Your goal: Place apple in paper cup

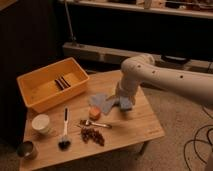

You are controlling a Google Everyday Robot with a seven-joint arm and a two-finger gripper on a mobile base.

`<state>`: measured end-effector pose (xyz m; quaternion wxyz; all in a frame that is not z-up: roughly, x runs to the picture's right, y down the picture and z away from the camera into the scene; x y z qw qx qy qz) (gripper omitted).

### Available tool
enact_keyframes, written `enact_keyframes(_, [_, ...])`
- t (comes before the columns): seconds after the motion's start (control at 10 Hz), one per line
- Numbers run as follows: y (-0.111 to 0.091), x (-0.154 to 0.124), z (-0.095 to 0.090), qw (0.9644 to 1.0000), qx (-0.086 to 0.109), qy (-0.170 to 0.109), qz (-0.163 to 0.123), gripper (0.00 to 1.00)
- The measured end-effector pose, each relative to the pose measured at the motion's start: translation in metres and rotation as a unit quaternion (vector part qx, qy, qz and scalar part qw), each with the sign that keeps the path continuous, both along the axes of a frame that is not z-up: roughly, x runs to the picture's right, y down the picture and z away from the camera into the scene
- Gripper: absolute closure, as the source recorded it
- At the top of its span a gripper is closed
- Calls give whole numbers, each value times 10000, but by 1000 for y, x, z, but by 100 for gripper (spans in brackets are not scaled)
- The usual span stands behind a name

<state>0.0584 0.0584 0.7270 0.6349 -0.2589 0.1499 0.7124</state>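
The small orange-red apple (94, 113) lies on the wooden table (135, 127), near its middle, beside a blue cloth (103, 103). The white paper cup (41, 123) stands upright at the table's left side, well apart from the apple. My gripper (123, 104) hangs at the end of the white arm (160, 77), high over the table just right of the blue cloth, a short way right of the apple.
A large yellow bin (50, 87) sits at the table's back left. A dark metallic cup (26, 149) stands at the front left corner. A black brush (64, 132), a spoon (92, 123) and dark grapes (93, 135) lie in front of the apple.
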Motion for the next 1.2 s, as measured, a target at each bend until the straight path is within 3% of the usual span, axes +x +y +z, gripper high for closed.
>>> enact_keyframes(0.2, [1, -41, -6, 9992, 6, -84, -396, 20])
enact_keyframes(0.4, [0, -71, 13, 9970, -115, -126, -748, 20])
enact_keyframes(0.6, [6, -75, 32, 9956, -254, -140, -893, 20])
enact_keyframes(0.8, [25, -75, 54, 9927, -373, -258, -1116, 20])
enact_keyframes(1.2, [50, -101, 75, 9865, -370, -550, -1499, 20])
